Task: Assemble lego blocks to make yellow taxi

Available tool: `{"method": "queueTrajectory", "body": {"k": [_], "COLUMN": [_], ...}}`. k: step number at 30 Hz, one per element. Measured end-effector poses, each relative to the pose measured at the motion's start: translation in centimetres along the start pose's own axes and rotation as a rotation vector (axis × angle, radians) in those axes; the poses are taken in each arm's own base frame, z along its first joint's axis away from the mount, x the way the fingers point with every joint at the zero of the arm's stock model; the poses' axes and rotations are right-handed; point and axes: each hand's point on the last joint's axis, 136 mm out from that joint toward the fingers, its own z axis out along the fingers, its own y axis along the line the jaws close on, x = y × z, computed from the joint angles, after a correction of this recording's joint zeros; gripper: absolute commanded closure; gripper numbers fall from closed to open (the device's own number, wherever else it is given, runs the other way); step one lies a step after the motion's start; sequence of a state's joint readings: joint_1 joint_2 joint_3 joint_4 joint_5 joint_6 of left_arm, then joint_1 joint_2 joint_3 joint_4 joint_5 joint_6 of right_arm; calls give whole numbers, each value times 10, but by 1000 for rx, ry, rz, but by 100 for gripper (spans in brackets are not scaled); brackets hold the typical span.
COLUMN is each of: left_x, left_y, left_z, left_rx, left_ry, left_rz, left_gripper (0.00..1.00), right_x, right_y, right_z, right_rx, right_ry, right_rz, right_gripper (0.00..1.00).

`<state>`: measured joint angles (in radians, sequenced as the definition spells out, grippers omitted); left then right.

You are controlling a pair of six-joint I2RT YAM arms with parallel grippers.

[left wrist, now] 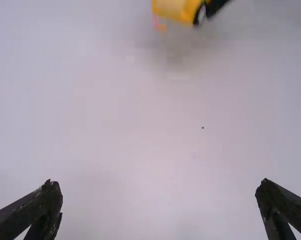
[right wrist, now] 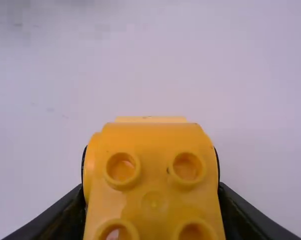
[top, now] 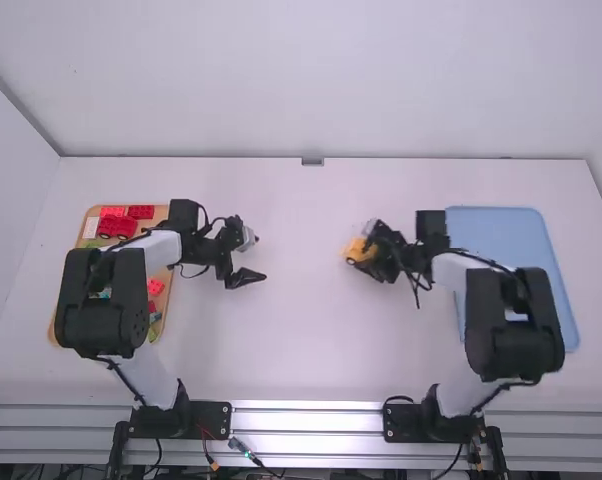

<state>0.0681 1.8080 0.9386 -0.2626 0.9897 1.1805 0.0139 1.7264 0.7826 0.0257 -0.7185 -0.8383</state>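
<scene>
White table (top: 301, 340), tan tray (top: 162, 221) at left, blue tray (top: 501, 238) at right

Yellow block car (right wrist: 154, 177), studded and wheeled, held in the right arm's fingers (top: 381, 264)

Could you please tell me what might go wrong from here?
The yellow piece could pivot or slip, since the right claw pinches it by its sides, where a wheel shows. If it is let go now, it may drop or tip, as it seems to be held above the table. The left arm passes over the wooden tray and might brush the red blocks if lowered.
</scene>
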Motion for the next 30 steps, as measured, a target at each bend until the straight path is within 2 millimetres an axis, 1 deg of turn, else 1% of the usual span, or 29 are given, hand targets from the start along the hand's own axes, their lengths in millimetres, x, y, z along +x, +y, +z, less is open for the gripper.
{"method": "queueTrajectory", "body": {"k": [1,3,4,5,6,7,9,11,12,14,15,17,18,19,22,25,27,29,30], "left_x": [-1,-2,-3,-4,-4,-5,-6,-7,-7,-8,-8,-10,-10,-12,-14,-13,-12,-10,-9], "left_y": [2,6,8,9,10,12,14,15,16,16,17,21,22,30,44,54,57,59,59], "left_z": [0,0,0,0,0,0,0,0,0,-1,-1,-1,-1,-2,-4,-6,-6,-6,-6], "left_rx": [-8,-18,-26,-31,-32,-38,-46,-50,-52,-54,-56,-71,-75,-104,-158,-201,-214,-226,-227], "left_ry": [-3,-8,-11,-13,-14,-16,-19,-20,-22,-23,-23,-29,-30,-31,-24,-16,-11,-4,-3], "left_rz": [11,29,41,50,51,61,74,80,84,88,89,91,89,73,12,-58,-99,-143,-153], "left_gripper": [1,1,1,1,1,1,1,1,1,1,1,1,1,1,1,1,1,1,1], "right_x": [7,19,32,44,46,67,93,106,118,131,135,151,153,161,169,178,185,196,200], "right_y": [-16,-39,-58,-72,-74,-89,-109,-120,-129,-137,-139,-140,-139,-139,-140,-140,-142,-142,-141], "right_z": [-17,-40,-61,-77,-79,-101,-133,-150,-165,-181,-184,-194,-195,-199,-204,-202,-199,-193,-191], "right_rx": [59,144,221,277,285,358,469,539,605,682,704,762,767,793,834,854,862,860,856], "right_ry": [10,18,24,30,31,44,55,58,62,72,76,101,105,124,151,179,192,208,214], "right_rz": [31,76,128,179,185,264,365,410,452,501,519,598,606,643,689,726,744,770,780], "right_gripper": [51,51,53,53,53,54,54,52,50,48,48,46,46,46,46,46,46,43,39]}}
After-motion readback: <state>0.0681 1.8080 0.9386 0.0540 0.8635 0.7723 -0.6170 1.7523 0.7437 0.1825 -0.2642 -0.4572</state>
